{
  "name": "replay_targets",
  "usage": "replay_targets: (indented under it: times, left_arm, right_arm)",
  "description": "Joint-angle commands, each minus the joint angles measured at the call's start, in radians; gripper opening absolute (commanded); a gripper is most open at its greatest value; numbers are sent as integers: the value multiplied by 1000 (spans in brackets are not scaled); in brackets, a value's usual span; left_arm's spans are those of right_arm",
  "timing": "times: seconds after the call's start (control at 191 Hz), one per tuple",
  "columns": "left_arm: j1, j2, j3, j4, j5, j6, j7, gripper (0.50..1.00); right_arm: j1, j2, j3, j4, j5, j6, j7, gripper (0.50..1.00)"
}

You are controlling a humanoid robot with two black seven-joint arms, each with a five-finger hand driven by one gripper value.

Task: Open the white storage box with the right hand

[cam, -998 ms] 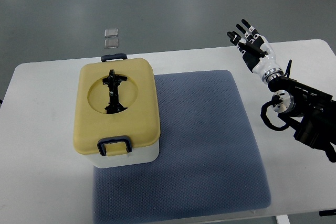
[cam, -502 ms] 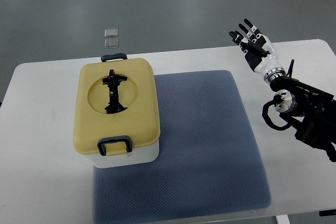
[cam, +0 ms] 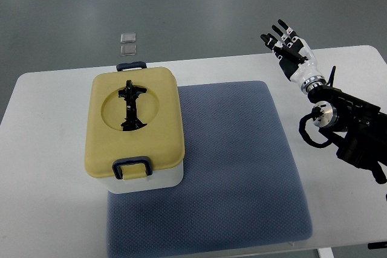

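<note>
Nothing in the room could be read from where I stood. The white storage box [cam: 136, 134] carried no label, brand or number on its yellow lid [cam: 134, 120], and the two small clear tags [cam: 127, 43] lying on the floor just beyond the box's far end were too small to show any print. The light patches on the fingers of the right hand [cam: 286, 48], well to the right of the box, were too blurred to tell whether they held any writing.
</note>
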Motion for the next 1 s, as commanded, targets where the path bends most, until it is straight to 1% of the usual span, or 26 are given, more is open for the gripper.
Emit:
replay_targets:
  times: [0.0, 0.037, 0.125, 0.183, 0.314, 0.434, 0.564, 0.638, 0.711, 0.8, 0.862, 0.993]
  left_arm:
    - [0, 0, 0, 0, 0, 0, 0, 1000]
    - [0, 0, 0, 0, 0, 0, 0, 1000]
    - [0, 0, 0, 0, 0, 0, 0, 1000]
    - [0, 0, 0, 0, 0, 0, 0, 1000]
    - [0, 0, 0, 0, 0, 0, 0, 1000]
    - [0, 0, 0, 0, 0, 0, 0, 1000]
    - [0, 0, 0, 0, 0, 0, 0, 1000]
    - [0, 0, 0, 0, 0, 0, 0, 1000]
    - [0, 0, 0, 0, 0, 0, 0, 1000]
    - [0, 0, 0, 0, 0, 0, 0, 1000]
    - [0, 0, 0, 0, 0, 0, 0, 1000]
    - [0, 0, 0, 0, 0, 0, 0, 1000]
  right_arm:
    - [6, -4, 1, 4, -37, 0, 2, 928]
    - [15, -7, -2, 5, -50, 0, 5, 928]
    - [46, -6, -15, 10, -96, -5, 41, 928]
    - [55, -10, -15, 18, -134, -12, 51, 928]
    - [106, -20, -25, 19, -252, -18, 51, 930]
    - [161, -58, -57, 21, -375, -12, 54, 928]
    - [242, -79, -134, 61, -472, -6, 56, 928]
    - [303, -112, -189, 104, -521, -8, 56, 928]
    - [363, -135, -249, 171, -562, -8, 56, 928]
    - [438, -141, -319, 226, -633, -8, 61, 928]
    - [491, -142, -379, 272, -705, -9, 85, 928]
    - [601, -151, -482, 386, -847, -18, 85, 928]
